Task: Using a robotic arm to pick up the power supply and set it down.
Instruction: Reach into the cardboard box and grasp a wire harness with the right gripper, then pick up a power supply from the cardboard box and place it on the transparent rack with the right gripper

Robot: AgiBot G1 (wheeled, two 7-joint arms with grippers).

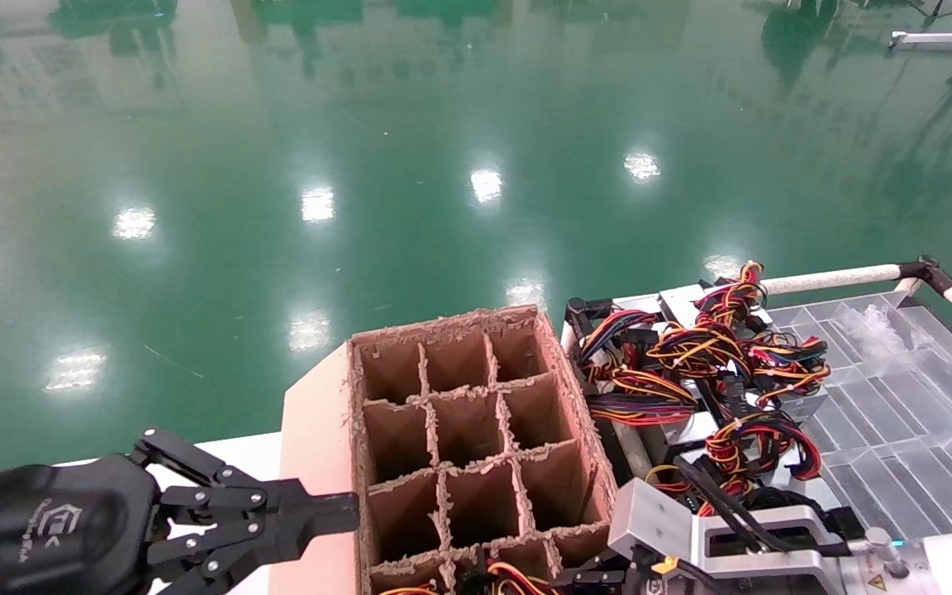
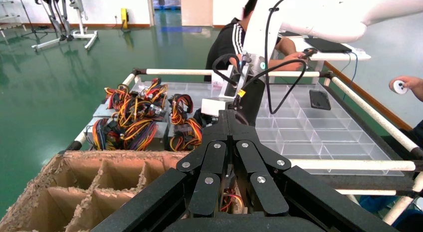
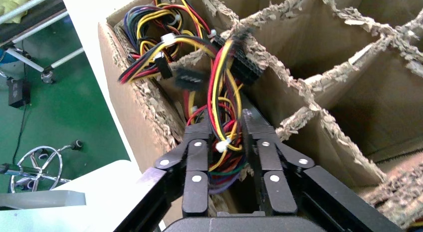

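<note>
Power supply wires in cardboard box cell, right jaws closing on them, left jaws closed beside box.

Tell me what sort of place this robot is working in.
Probably a factory or robotics test floor. It has a glossy green floor, a railed cart of clear plastic trays piled with wired power supplies, and a divided cardboard packing box. People stand nearby.

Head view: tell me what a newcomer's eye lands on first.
The brown cardboard box with grid dividers sits front and centre, most of its cells empty. To its right, a tangle of red, yellow and black wires covers the grey power supplies on the clear tray. The left gripper, fingers together, points at the box's left wall.
</note>
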